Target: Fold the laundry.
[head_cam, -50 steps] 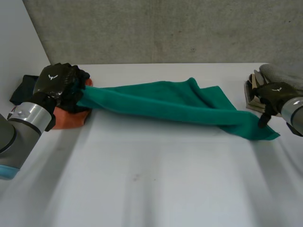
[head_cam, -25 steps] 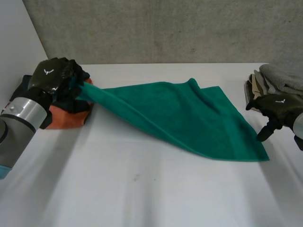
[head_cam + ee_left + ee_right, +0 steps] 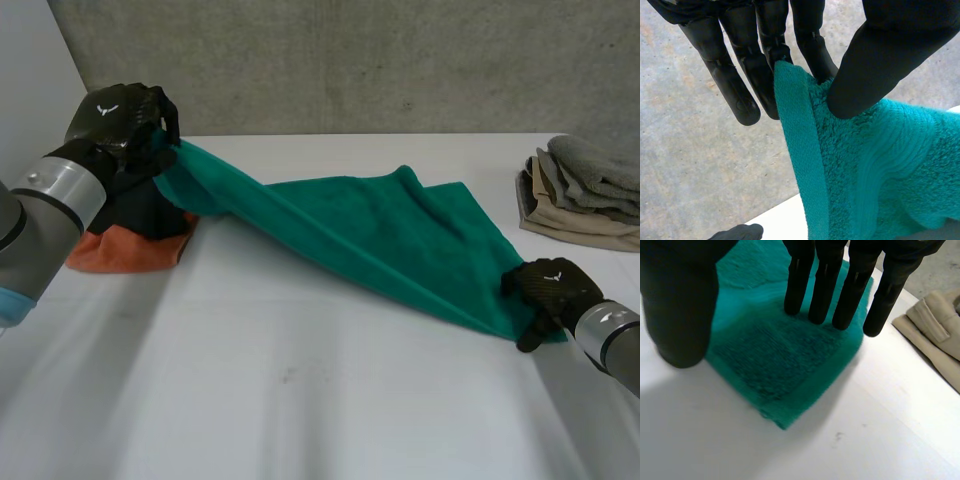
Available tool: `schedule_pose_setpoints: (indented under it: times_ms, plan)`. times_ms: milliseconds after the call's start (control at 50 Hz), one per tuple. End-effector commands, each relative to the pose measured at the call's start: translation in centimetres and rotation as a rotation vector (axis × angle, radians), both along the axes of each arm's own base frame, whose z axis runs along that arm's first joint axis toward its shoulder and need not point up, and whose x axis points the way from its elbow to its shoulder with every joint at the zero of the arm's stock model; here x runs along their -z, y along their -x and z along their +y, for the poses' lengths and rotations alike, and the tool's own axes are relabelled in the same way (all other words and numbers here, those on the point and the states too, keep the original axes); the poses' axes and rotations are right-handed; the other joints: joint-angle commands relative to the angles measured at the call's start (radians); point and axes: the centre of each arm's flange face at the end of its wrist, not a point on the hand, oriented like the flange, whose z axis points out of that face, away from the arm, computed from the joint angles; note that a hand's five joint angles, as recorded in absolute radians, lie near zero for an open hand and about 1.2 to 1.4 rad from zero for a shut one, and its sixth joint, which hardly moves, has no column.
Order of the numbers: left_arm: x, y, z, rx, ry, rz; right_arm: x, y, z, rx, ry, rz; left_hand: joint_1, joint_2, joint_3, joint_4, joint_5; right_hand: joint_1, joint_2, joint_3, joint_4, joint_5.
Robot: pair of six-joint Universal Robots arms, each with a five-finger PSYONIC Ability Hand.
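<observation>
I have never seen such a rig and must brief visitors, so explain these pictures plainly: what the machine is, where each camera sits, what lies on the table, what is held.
This is a robot with two arms at a white table, each ending in a black hand. The wide picture looks down from between the arms; the other two come from wrist cameras. The left hand pinches a raised corner of a green terry towel between thumb and fingers. The right hand is open, with straight fingers over the opposite corner, which lies flat. Also there: a heap of orange and dark cloths and a folded grey and beige stack.
</observation>
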Motion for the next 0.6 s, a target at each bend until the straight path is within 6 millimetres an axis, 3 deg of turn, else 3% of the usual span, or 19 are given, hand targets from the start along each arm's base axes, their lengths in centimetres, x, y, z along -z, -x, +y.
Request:
schedule_pose_setpoints:
  times_ms: [20,600]
  plan:
    - [-0.3,-0.1,-0.6,-0.016,0.002,-0.001,0.8,0.5,-0.9,0.016,0.016,0.027,0.244,0.198,0.202,0.193,0.236,0.202,0.200,0.198,0.199,0.223]
    - [-0.9,-0.7,-0.4,-0.026,0.015,0.002,-0.6,-0.6,-2.7,-0.009,0.100,0.007,0.244,0.198,0.202,0.193,0.236,0.272,0.270,0.268,0.270,0.294]
